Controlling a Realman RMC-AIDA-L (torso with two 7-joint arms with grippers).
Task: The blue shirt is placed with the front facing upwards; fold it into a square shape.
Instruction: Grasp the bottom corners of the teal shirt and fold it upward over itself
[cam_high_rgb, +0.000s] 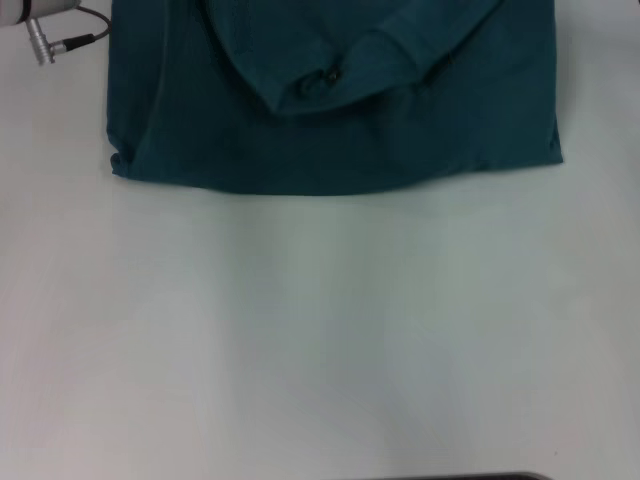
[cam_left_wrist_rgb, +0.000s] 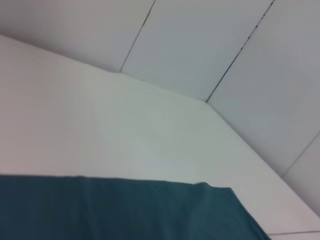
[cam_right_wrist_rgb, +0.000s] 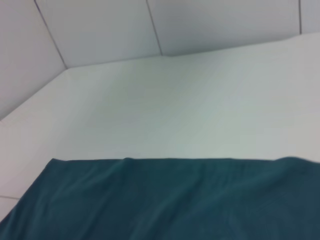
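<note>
The blue shirt (cam_high_rgb: 330, 110) lies on the white table (cam_high_rgb: 320, 330) at the far side in the head view, cut off by the frame's upper edge. It is dark teal, with a rounded flap (cam_high_rgb: 330, 75) of cloth folded over its middle and its straight hem toward me. No letters show. A white piece of my left arm with a cable plug (cam_high_rgb: 55, 40) is at the shirt's left edge. Each wrist view shows a strip of the shirt (cam_left_wrist_rgb: 120, 210) (cam_right_wrist_rgb: 165, 200) lying flat. Neither gripper's fingers show in any view.
Bare white tabletop (cam_high_rgb: 320, 350) stretches from the shirt's hem to the near edge, where a dark strip (cam_high_rgb: 450, 476) shows. White wall panels (cam_left_wrist_rgb: 200, 40) (cam_right_wrist_rgb: 150, 25) stand beyond the table's far edges in the wrist views.
</note>
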